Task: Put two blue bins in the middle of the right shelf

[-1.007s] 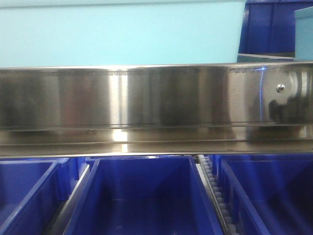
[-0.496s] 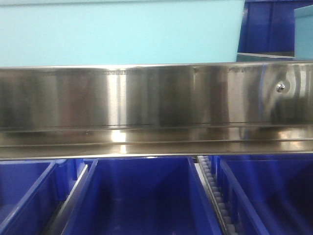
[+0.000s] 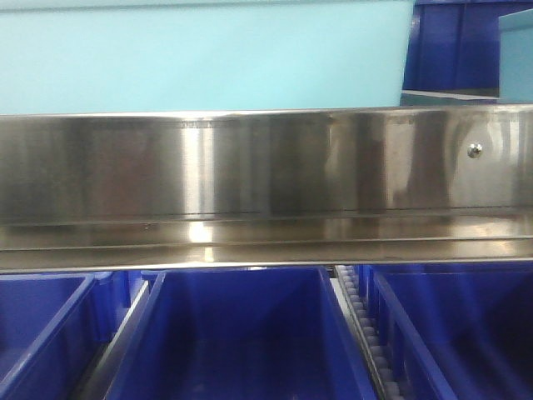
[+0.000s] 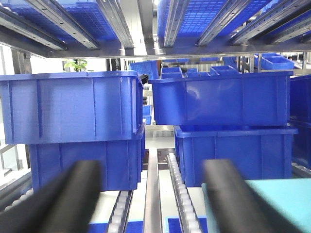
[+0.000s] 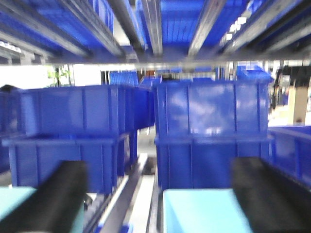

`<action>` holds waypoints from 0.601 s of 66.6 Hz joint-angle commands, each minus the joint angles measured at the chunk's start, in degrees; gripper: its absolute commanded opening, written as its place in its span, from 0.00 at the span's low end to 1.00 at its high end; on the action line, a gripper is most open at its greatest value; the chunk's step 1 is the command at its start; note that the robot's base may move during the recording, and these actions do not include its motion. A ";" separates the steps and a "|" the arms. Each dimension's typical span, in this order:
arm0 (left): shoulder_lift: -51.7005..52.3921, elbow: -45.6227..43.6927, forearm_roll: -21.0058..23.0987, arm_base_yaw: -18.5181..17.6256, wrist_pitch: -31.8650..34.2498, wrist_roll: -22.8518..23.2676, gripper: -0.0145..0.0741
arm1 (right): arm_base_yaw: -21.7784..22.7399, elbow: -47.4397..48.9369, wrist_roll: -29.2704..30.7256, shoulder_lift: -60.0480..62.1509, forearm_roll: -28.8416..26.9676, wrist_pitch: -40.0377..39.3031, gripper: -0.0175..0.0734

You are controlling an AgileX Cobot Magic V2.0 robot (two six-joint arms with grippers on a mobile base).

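Note:
Several blue bins stand two-high on a roller shelf. The left wrist view shows one stack at the left (image 4: 73,107) and one at the right (image 4: 221,102). My left gripper (image 4: 153,196) is open, short of both stacks, with nothing between its black fingers (image 4: 63,199). The blurred right wrist view shows similar stacks of blue bins left (image 5: 77,114) and right (image 5: 211,111). My right gripper (image 5: 158,194) is also open and empty, well back from them. The front view shows three open blue bins (image 3: 241,333) under a steel rail.
A steel shelf rail (image 3: 266,183) spans the front view, with a teal bin (image 3: 208,58) above it. Teal bins also lie close under my fingers (image 4: 277,204) (image 5: 204,211). Roller tracks (image 4: 177,184) and a steel divider (image 4: 151,194) run between the stacks. Shelf rails (image 4: 136,24) hang overhead.
The dark reflection at the right end of the steel rail has gone. The front view has drifted slightly, so the bins below sit a little further left.

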State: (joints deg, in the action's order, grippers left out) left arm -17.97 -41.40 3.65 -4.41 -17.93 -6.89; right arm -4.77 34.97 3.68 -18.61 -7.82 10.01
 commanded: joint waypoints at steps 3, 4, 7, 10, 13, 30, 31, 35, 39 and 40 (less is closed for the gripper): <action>-2.79 -3.07 0.24 -1.06 0.37 -0.01 0.75 | -0.22 1.94 0.40 -4.62 -0.26 0.55 0.82; -3.08 -3.46 0.24 -1.28 -0.05 -0.01 0.77 | -0.49 2.36 0.40 -5.33 -0.26 0.66 0.81; -4.25 -4.80 0.24 -2.20 -1.02 -0.01 0.79 | -1.36 3.48 0.40 -7.02 -0.26 0.89 0.81; -5.68 -6.31 0.24 -3.33 -2.85 -0.01 0.81 | -2.79 5.01 0.40 -8.85 -0.26 1.44 0.81; -7.13 -7.76 0.24 -4.46 -5.28 -0.01 0.82 | -4.62 6.64 0.51 -10.53 -0.26 2.22 0.81; -19.67 -18.25 3.83 -10.87 -18.26 -0.01 0.82 | -19.25 21.47 0.51 -24.85 -0.26 11.48 0.81; -20.47 -18.84 3.95 -10.98 -19.51 -0.01 0.82 | -20.02 22.40 0.51 -25.68 -0.26 12.23 0.81; -24.14 -21.72 4.22 -11.42 -23.37 -0.01 0.82 | -22.73 26.67 0.51 -29.86 -0.26 15.68 0.81; -28.00 -24.75 4.64 -11.42 -27.57 0.48 0.82 | -25.33 31.27 0.39 -34.39 -0.26 20.23 0.81; -28.81 -25.44 4.65 -11.42 -28.82 0.64 0.82 | -25.73 32.37 0.39 -35.42 -0.26 21.49 0.81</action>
State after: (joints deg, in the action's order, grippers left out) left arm -42.53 -63.53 7.37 -15.29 -41.79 -6.89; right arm -28.30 62.51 3.68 -49.27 -8.05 26.59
